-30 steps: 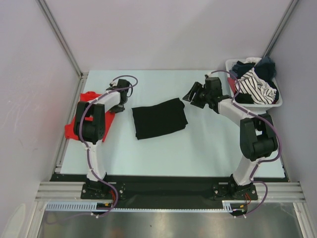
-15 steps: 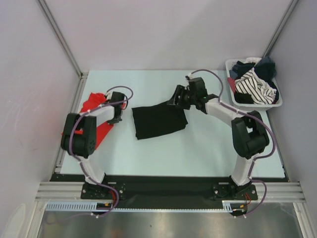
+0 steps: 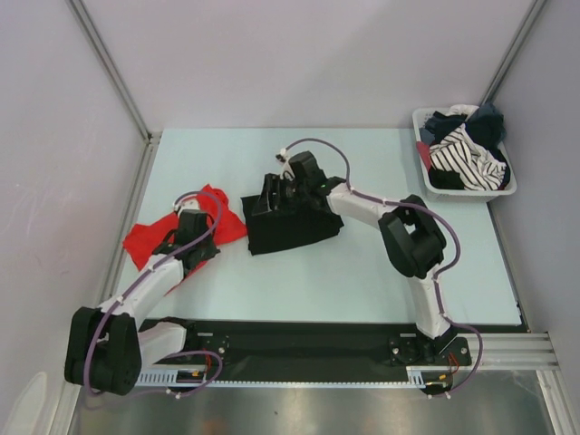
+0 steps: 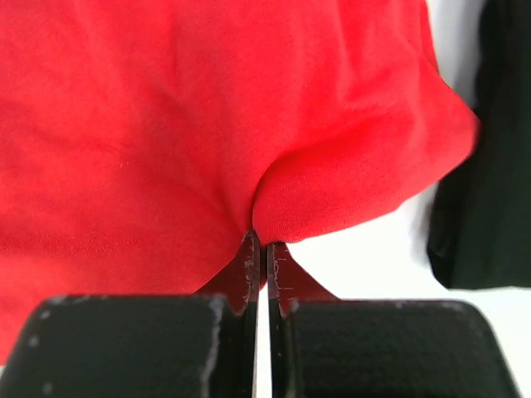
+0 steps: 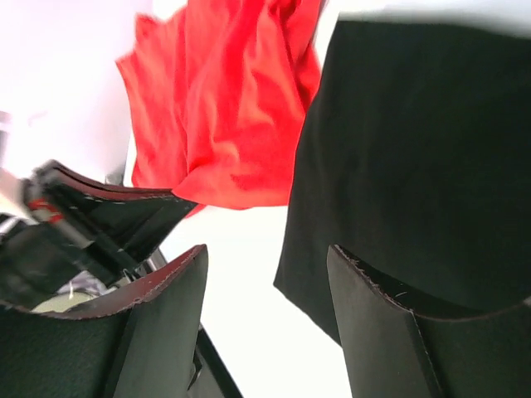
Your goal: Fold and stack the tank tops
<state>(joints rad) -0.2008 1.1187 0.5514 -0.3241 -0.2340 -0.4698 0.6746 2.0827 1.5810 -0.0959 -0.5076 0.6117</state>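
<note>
1. The red tank top (image 3: 227, 217) is lying crumpled and unfolded on the left part of the table (image 3: 362, 272). It is spreading from the table's left edge towards the middle.
2. The black tank top (image 3: 304, 227) is lying at the table's middle as a flat folded rectangle. Its long axis is running roughly left to right, slightly tilted.
3. The red one is sitting just to the left of the black one. The red one's near corner is overlapping the black one's edge in the left wrist view.
4. The left gripper (image 4: 264, 249) is pinching a bunched fold of the red fabric, with its jaws closed down to a slit. This arm is the nearer one to the red top, so carrying it rightwards onto the black one probably falls to it.
5. The right gripper (image 5: 265, 253) is hovering over the black top's left end with its jaws spread wide and nothing between them.
6. Counting: two tank tops are lying on the table, one red and one black, and two grippers are working.
7. One white basket (image 3: 489, 193) is sitting at the far right corner, holding several other garments, a striped one among them.
</note>
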